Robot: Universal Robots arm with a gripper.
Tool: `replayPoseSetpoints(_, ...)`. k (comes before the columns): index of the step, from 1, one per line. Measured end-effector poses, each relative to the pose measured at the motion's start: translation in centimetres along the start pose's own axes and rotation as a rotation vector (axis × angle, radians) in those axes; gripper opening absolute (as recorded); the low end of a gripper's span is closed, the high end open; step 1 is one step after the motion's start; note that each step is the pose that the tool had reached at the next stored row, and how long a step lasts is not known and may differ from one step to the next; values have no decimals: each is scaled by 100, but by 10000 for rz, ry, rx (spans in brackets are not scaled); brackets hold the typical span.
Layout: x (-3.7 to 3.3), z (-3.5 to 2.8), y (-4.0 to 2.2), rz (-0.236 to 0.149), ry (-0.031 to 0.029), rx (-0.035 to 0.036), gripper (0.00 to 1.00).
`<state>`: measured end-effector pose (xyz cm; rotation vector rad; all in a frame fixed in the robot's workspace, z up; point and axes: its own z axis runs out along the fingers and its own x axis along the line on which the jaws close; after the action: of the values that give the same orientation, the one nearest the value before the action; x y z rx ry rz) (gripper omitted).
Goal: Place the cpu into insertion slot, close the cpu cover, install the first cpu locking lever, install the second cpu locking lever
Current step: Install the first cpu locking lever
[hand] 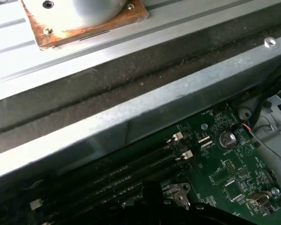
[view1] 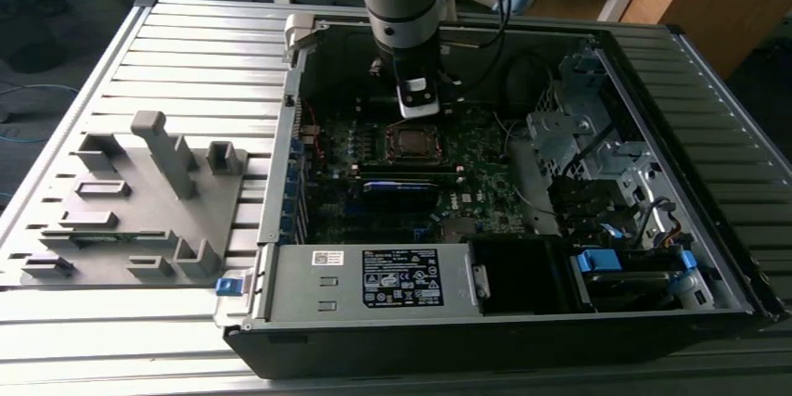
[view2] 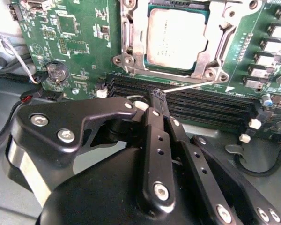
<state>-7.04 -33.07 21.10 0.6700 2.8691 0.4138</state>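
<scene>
Dull metal cpu (view2: 177,38), smooth black hand (view2: 158,96), glossy green circuit board (view2: 79,28)

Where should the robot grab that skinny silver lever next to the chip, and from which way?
Probably at its free end. The locking lever is a thin rod lying along the cpu cover's edge, beside the memory slots. Coming from above, jaws across the rod, suits it; the gripper sits right at that end.
</scene>
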Motion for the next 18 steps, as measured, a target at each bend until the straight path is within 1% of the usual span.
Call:
replayPoseSetpoints(3, 12, 11, 19, 17, -7, 3, 11)
replayPoseSetpoints(7, 5, 19, 23, 19, -7, 0, 11)
replayPoseSetpoints(11, 0, 42, 18, 29, -7, -10, 11)
replayPoseSetpoints(13, 0, 42, 18, 29, -6, -6, 11)
replayPoseSetpoints(15, 1, 63, 12, 28, -6, -10, 11)
replayPoseSetpoints(18, 2, 68, 11, 29, -7, -13, 11)
